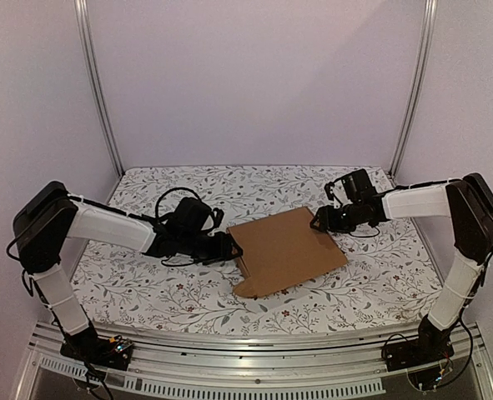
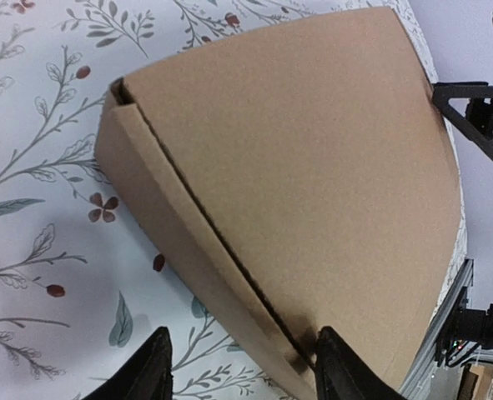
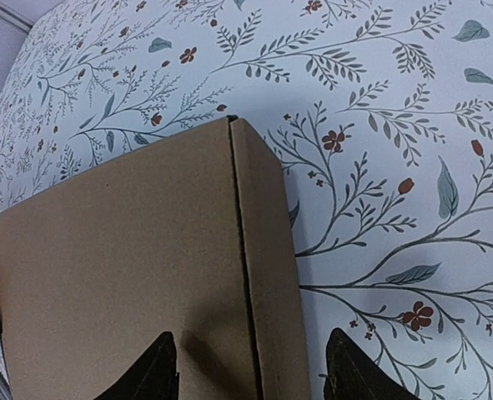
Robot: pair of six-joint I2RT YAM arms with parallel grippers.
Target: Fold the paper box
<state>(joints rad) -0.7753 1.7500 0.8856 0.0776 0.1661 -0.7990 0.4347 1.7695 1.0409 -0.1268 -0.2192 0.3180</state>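
Box (image 1: 288,250) seen shut and flat at centre of flower-patterned bench (image 1: 146,292), lid down, rounded tab stuck out at near left corner. Left pincer (image 1: 232,248) held low at left edge of box, fingers (image 2: 150,375) spread, side wall and corner of box seen between them; contact cannot be told. Right pincer (image 1: 319,221) set at far right corner, likewise spread, narrow right edge strip of box framed between its fingers (image 3: 158,371).
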